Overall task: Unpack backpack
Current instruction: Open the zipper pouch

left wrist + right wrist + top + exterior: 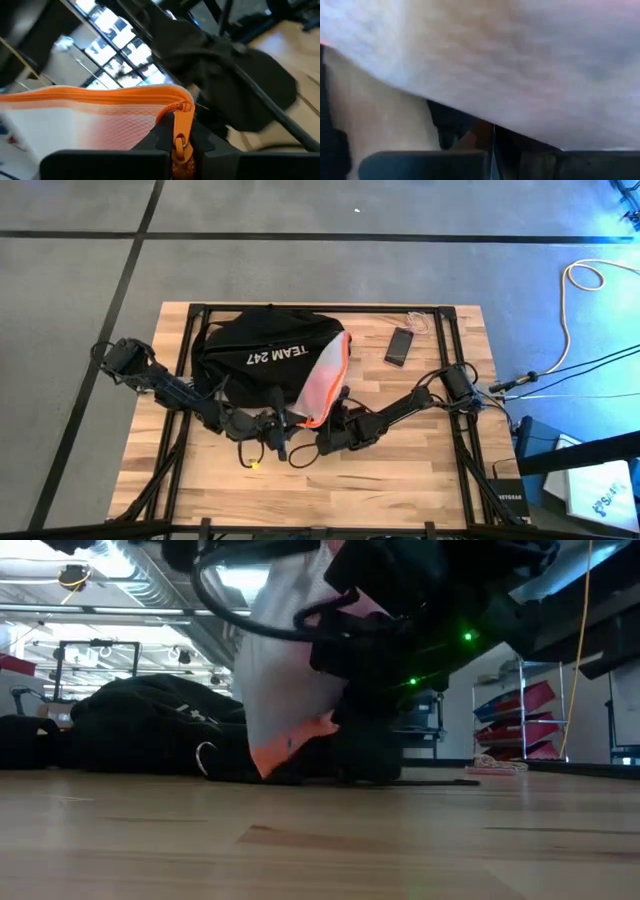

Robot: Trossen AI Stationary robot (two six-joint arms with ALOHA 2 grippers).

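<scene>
The black backpack (262, 352), lettered "TEAM 247", lies flat on the far middle of the wooden table (400, 470). A white mesh pouch (325, 370) with an orange zipper band slants up over the backpack's right side; it also shows in the low view (290, 670). Both grippers meet at its near end: my left gripper (284, 430) from the left and my right gripper (322, 434) from the right, both shut on it. In the low view the dark arms (390, 650) hide the fingers. My left gripper pinches the orange zipper pull (180, 136) at the end of the pouch's zipper band between its two fingers, coming in about level. The pouch stands up beyond the fingers, its zipper band (100, 95) running away from the hold. My right gripper is shut at the pouch's near end, coming slanting down from the right. The white mesh (510, 65) fills its view and hides the place of contact; only a bit of orange (470, 141) shows between the fingers. In the low view the pouch's lower corner (290, 750) hangs close above the table.
A black phone (399, 346) lies on the table right of the backpack, with a thin white cable (418, 321) beyond it at the far edge. Bare wood lies along the near edge. Black frame rails (460, 430) run down both sides of the table.
</scene>
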